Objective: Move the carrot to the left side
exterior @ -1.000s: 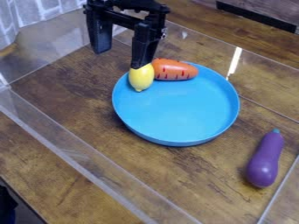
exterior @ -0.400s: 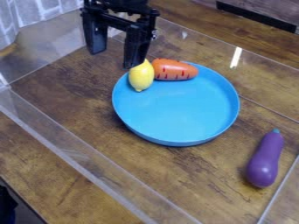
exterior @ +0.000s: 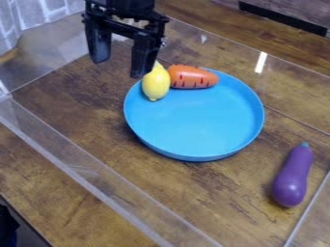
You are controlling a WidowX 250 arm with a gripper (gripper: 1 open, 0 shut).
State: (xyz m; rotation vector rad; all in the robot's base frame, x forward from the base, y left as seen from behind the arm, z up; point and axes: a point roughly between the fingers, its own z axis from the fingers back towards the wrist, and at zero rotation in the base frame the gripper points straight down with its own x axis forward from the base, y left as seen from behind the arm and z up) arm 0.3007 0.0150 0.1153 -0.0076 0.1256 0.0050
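The carrot (exterior: 194,77), stubby and orange-red, lies on the far rim of the blue plate (exterior: 206,125). A yellow lemon-like fruit (exterior: 154,84) sits against its left end. My gripper (exterior: 119,56) hangs pointing down behind and to the left of both, its two black fingers (exterior: 143,58) spread apart with nothing between them. The right finger stands just above the yellow fruit; the carrot lies to the right of the gripper, untouched.
A purple eggplant (exterior: 294,175) lies on the wooden table at the right. Clear acrylic walls (exterior: 52,125) border the table's left and near sides. Bare wood (exterior: 77,106) lies left of the plate.
The gripper has shifted leftward in the view, away from the carrot, staying open. Carrot, yellow fruit, plate and eggplant have not moved.
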